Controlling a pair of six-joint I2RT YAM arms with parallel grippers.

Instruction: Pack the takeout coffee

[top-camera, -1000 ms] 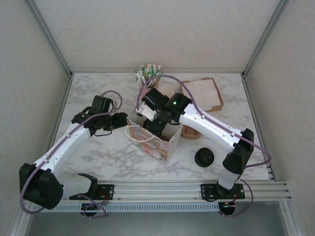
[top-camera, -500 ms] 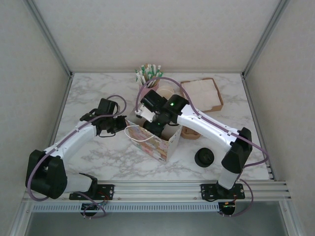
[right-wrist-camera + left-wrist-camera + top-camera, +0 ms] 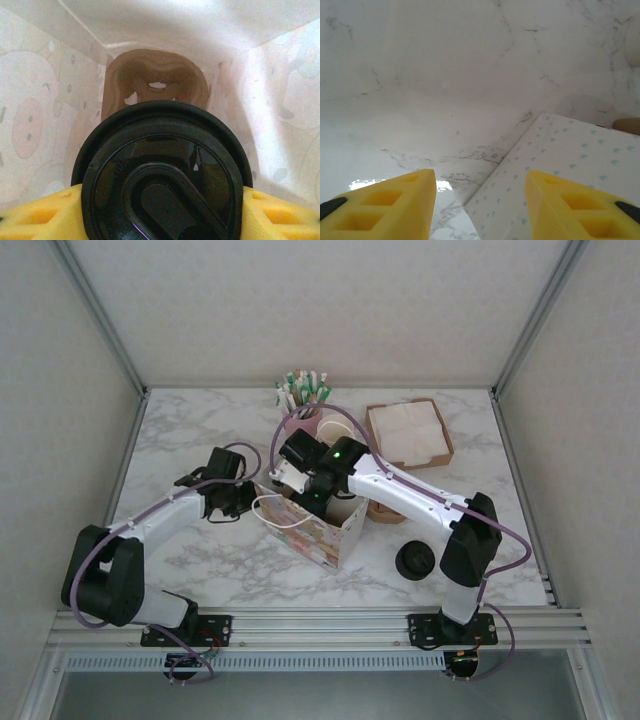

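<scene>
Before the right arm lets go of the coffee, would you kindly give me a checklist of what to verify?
1. Grip: the right tool is shut on the takeout coffee, with the black lid between its fingers: ok.
2. Coffee inside the bag: paper walls stand all around it: ok.
3. Cup seated on the brown insert at the bottom: cannot tell.
4. Bag upright in the top view: ok.
5. Bag steadied: the left tool is open at the bag's outer wall and grips nothing: not ok.
</scene>
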